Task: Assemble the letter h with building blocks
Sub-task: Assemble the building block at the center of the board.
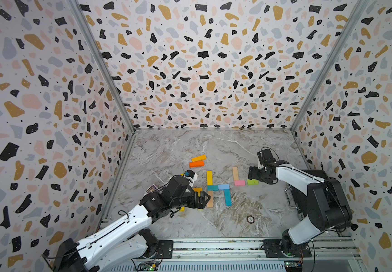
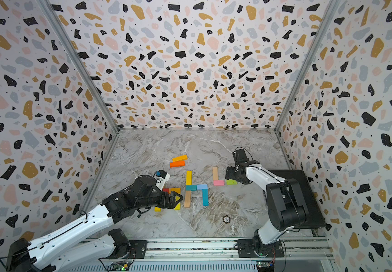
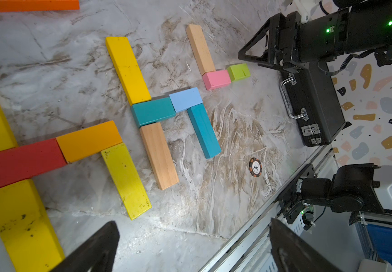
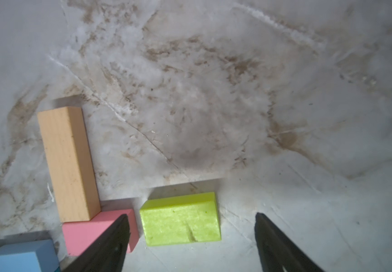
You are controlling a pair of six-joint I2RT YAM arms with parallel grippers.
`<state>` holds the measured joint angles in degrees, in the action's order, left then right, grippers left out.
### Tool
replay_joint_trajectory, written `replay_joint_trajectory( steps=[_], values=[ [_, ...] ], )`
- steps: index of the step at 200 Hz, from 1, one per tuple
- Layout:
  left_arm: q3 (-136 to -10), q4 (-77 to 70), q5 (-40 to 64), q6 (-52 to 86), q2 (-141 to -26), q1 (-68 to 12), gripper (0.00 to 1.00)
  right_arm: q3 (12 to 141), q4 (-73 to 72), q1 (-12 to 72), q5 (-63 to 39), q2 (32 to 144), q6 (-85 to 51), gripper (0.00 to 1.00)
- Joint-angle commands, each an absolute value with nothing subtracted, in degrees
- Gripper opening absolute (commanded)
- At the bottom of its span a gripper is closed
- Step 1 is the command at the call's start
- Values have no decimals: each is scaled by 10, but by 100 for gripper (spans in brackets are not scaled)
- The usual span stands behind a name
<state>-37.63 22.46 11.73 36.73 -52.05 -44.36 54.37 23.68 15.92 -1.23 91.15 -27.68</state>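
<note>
Your desk (image 1: 237, 146) is a grey marbled slab veined brown and white, boxed on three sides by terrazzo-print wall panels (image 1: 202, 70), with a metal rail (image 1: 214, 246) along its front. Your right pincer (image 4: 191, 214) stands with jaws apart, clamped on nothing. The short lime-green wooden block (image 4: 181, 220) lies flat on the desk between its fingers, clear of both. The short pink block (image 4: 91, 232) just beside it is partly behind one finger, and the long plain-wood bar (image 4: 67, 162) touches the pink one's end. Your left pincer (image 3: 193, 221) is spread wide and empty. Just ahead of it lies a lemon-yellow bar (image 3: 126, 180) joined to an amber block (image 3: 89, 140) and a red bar (image 3: 18, 162). Farther off, between the two pincers, a yellow bar (image 3: 128, 69), teal short block (image 3: 153, 110), light-blue short block (image 3: 185, 99), teal bar (image 3: 204, 130) and second plain-wood bar (image 3: 159, 155) lie touching as an h. An orange bar (image 1: 196, 164) and a yellow-orange bar (image 1: 198, 158) lie side by side, well apart from either pincer. In both top views your left arm (image 1: 119, 226) covers most of the red-and-yellow group, and the left wrist view cuts the red bar and a further yellow bar (image 3: 23, 223) at its edge. The black case (image 3: 313, 106) by the right pincer is largely behind your right arm (image 1: 308, 188) from above.
</note>
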Motion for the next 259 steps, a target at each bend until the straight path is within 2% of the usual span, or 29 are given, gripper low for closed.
replay_joint_trajectory(
  steps=[1,259],
  values=[
    [-381,220,119,361,-510,-440,99,547,233,161,-41,919,-285,85],
    [-383,201,129,369,-533,-440,99,530,198,162,-112,944,-279,82]
  ],
)
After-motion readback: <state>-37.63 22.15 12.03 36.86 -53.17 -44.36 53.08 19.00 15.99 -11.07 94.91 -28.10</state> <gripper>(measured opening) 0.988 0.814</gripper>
